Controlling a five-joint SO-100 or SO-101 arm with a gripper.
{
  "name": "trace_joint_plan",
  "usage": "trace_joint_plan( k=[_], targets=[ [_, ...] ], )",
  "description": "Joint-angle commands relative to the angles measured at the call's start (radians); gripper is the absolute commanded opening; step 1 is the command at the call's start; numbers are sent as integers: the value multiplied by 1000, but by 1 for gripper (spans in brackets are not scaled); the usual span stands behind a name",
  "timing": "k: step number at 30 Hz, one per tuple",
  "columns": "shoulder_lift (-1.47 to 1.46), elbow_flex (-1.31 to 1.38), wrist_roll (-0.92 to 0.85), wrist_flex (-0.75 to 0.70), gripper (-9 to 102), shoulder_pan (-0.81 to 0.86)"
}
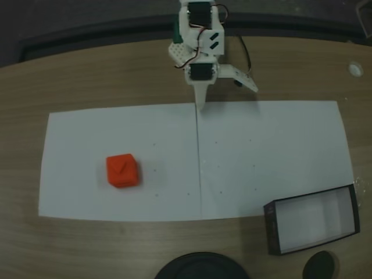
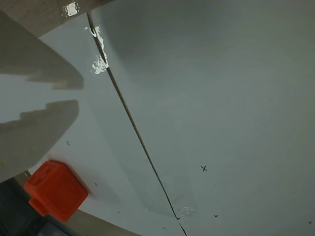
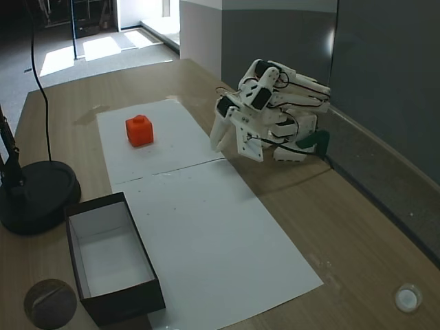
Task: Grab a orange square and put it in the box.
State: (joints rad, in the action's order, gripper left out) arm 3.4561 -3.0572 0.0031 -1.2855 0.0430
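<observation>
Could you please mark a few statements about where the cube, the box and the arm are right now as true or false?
1. The orange square lies on the white paper. True.
2. The orange square is already inside the box. False: the box holds nothing, and the cube sits on the paper well away from it.
3. The gripper is shut on the cube. False: it hangs near the arm's base, far from the cube, holding nothing.
4. The box has black walls and a white inside. True.
5. In a fixed view, a round black base stands on the wooden table beside the box. True.
</observation>
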Motion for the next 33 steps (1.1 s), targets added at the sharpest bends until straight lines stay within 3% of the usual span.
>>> trace_joint_plan(
  k=[1,29,33],
  targets=[
    [20,57,8,-8,0,3],
    [20,57,6,-8,0,3],
    [21,41,-2,98,1,15]
  ],
)
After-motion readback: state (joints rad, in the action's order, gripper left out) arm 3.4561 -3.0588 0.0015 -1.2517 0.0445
